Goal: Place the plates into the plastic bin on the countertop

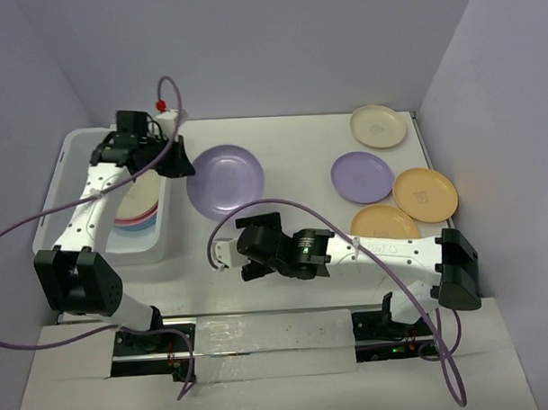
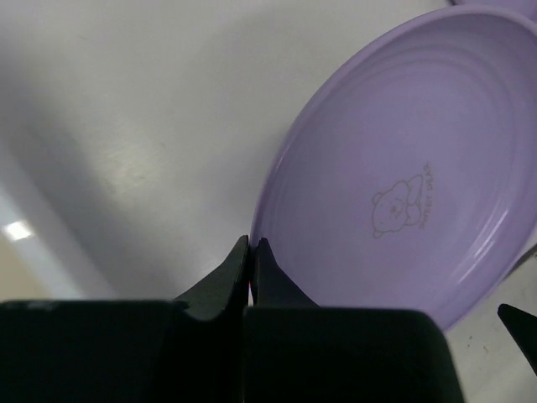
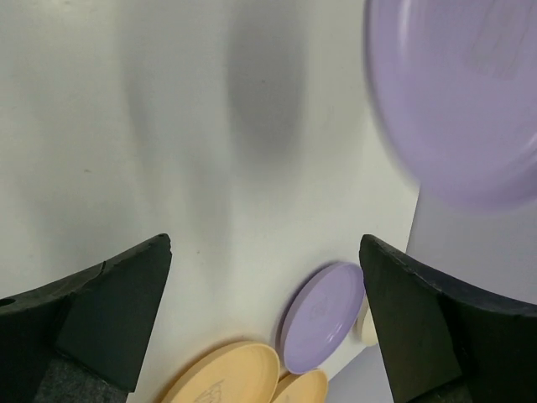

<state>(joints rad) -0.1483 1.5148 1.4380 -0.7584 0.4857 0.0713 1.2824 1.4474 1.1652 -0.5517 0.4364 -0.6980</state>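
Note:
My left gripper [image 1: 179,164] [image 2: 252,245] is shut on the rim of a purple plate [image 1: 224,180] [image 2: 403,168], which hangs tilted over the countertop [image 1: 290,150] just right of the plastic bin [image 1: 67,161]. Several plates [image 1: 135,217] lie stacked inside the bin. My right gripper [image 1: 248,248] [image 3: 264,319] stands open and empty, well above the middle of the table, below the held plate [image 3: 457,101]. A cream plate [image 1: 377,126], another purple plate [image 1: 362,177] [image 3: 323,315] and two orange plates [image 1: 425,194] [image 1: 383,221] [image 3: 226,374] rest at the right.
Walls close in the table at the back, left and right. The right arm's forearm [image 1: 384,248] lies across the near right, covering part of one orange plate. Purple cables [image 1: 23,233] loop off both arms.

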